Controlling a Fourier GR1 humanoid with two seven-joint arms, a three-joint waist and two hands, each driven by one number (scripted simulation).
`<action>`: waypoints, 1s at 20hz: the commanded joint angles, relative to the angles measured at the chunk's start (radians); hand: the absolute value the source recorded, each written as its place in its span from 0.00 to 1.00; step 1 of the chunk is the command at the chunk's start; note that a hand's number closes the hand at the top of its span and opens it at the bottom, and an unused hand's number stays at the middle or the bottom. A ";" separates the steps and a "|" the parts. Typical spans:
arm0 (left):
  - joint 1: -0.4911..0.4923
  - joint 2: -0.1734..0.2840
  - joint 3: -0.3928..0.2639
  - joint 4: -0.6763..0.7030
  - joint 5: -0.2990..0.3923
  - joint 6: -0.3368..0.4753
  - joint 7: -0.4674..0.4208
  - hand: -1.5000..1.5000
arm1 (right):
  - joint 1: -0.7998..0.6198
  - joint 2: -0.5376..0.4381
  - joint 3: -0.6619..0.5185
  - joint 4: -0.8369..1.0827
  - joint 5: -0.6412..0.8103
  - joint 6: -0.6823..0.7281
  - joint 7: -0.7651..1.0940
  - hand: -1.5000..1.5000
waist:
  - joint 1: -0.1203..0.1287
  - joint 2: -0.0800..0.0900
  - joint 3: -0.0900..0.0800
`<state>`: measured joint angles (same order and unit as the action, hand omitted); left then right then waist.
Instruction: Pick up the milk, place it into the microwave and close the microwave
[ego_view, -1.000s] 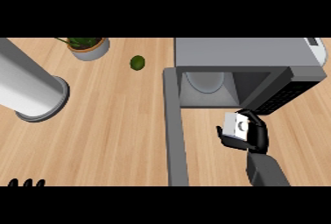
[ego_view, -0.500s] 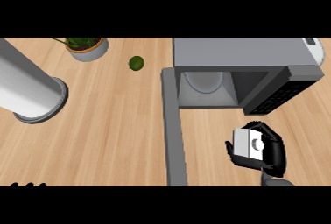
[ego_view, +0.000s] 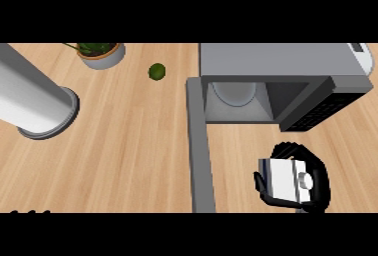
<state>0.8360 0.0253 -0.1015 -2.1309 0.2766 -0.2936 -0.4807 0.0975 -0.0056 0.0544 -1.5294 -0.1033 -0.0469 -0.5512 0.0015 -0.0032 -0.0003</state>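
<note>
The milk (ego_view: 284, 177) is a white carton with a round cap, at the lower right in the head view. My right hand (ego_view: 314, 175) is curled round it, fingers over its top edge and thumb on its left side. The carton is held in front of the grey microwave (ego_view: 284, 60), a short way below its open cavity (ego_view: 236, 100). The microwave door (ego_view: 198, 145) stands open, reaching toward me as a long grey strip left of the carton. Only the fingertips of my left hand (ego_view: 28, 211) show at the lower left edge.
A large white cylinder (ego_view: 29, 107) stands at the left. At the back are a potted plant (ego_view: 100, 52) and a small green fruit (ego_view: 156, 71). The microwave's dark control panel (ego_view: 321, 112) angles out at the right of the cavity.
My right hand has drawn back toward me with the milk, away from the microwave opening. The left hand has sunk lower at the bottom edge.
</note>
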 joint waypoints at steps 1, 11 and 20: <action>0.019 -0.021 -0.021 0.042 -0.047 -0.006 -0.052 0.00 | -0.012 0.005 0.028 -0.059 -0.003 -0.028 0.066 1.00 | 0.005 0.001 0.000; -0.007 -0.007 0.042 0.017 0.029 -0.004 0.013 0.00 | -0.330 0.006 0.128 0.178 0.076 -0.320 0.135 1.00 | 0.012 0.004 0.001; -0.066 0.020 0.096 0.077 0.045 -0.045 0.003 0.00 | -0.604 0.005 -0.022 0.653 0.059 -0.343 0.044 1.00 | 0.024 0.010 0.001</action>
<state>0.8200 0.0570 -0.0013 -2.0959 0.3482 -0.3452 -0.4723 -0.3819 -0.0022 0.1161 -1.0826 -0.0216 -0.4073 -0.4489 0.0212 0.0035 0.0006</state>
